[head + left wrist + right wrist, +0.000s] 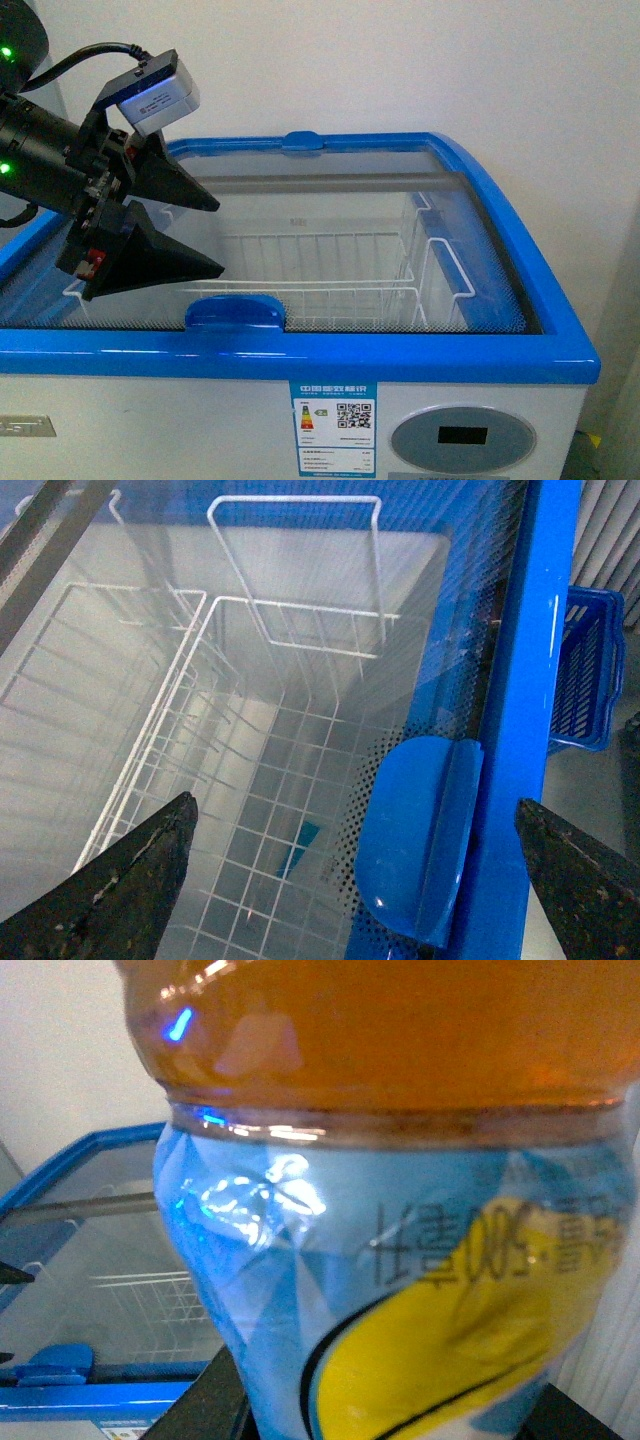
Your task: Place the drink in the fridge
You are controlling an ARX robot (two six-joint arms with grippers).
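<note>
Pinching drink point(400, 1260) close against lens in right gripper point(400, 1418), outside fridge point(90, 1150); showing amber liquid, blue-yellow label. Hovering left gripper point(220, 237) spread wide over glass lid point(330, 215), near front blue handle point(235, 311), wire basket point(320, 265) showing beneath.

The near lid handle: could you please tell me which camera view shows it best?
The left wrist view: the handle is close up, large and sharp. The front view shows it whole but smaller. The right wrist view catches only a small glimpse beside the bottle.
</note>
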